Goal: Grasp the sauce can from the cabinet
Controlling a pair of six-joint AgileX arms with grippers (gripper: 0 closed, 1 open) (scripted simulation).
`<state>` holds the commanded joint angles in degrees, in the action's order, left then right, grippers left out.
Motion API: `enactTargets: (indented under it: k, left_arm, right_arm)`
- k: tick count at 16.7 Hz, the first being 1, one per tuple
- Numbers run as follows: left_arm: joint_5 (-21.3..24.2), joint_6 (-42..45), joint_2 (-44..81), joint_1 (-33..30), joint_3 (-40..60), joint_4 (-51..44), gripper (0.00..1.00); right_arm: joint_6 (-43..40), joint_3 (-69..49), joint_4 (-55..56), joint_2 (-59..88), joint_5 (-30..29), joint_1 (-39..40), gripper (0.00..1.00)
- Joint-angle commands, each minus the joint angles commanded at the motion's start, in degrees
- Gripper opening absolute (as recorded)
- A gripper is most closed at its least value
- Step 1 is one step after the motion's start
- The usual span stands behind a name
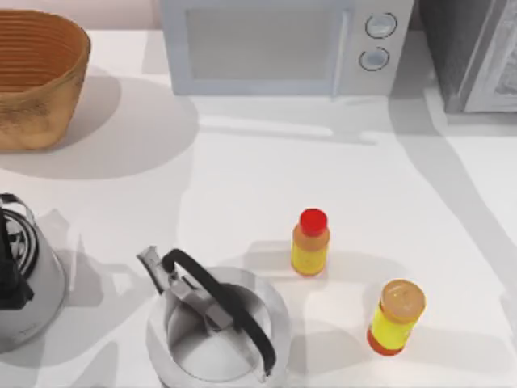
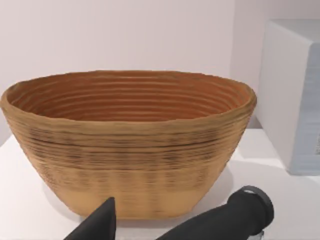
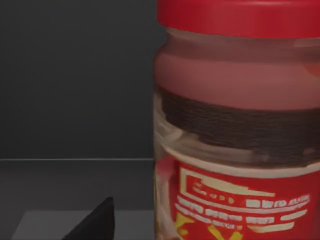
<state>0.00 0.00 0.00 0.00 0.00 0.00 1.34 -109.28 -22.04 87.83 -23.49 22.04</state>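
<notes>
white table (image 1: pixel 242 178), dark cabinet (image 3: pixel 75 80) by sauce can (image 3: pixel 240 130); finger state unclear

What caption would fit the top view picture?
A red-capped bottle and an orange-capped bottle stand by a silver kettle on a white table, with a basket and a microwave behind.

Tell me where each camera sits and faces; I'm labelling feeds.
Top view: above the table, looking down on basket and microwave.
Left wrist view: on the left arm, facing the basket side-on; left hand in foreground.
Right wrist view: on the right arm, close to the sauce can in dark surroundings; right hand in foreground.
Shared: basket and microwave, top and left wrist views.
</notes>
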Motion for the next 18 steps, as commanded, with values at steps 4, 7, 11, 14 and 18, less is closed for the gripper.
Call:
enactTargets:
  k: [4,7,11,14,18]
  left_arm:
    - [0.0,0.0,0.0,0.0,0.0,0.0,1.0]
    - [0.0,0.0,0.0,0.0,0.0,0.0,1.0]
    - [0.0,0.0,0.0,0.0,0.0,0.0,1.0]
    - [0.0,0.0,0.0,0.0,0.0,0.0,1.0]
    - [0.0,0.0,0.0,0.0,0.0,0.0,1.0]
  right_arm:
    - [0.01,-1.92,-0.16,1.8,0.68,-0.72,1.0]
    - [-0.02,-7.3,-0.57,6.67,1.98,-2.08,1.0]
    - [-0.05,-13.38,-1.01,12.29,3.63,-3.83,1.0]
    - [-0.05,-13.91,-1.04,12.79,3.79,-3.99,1.0]
    - [-0.05,-13.91,-1.04,12.79,3.79,-3.99,0.77]
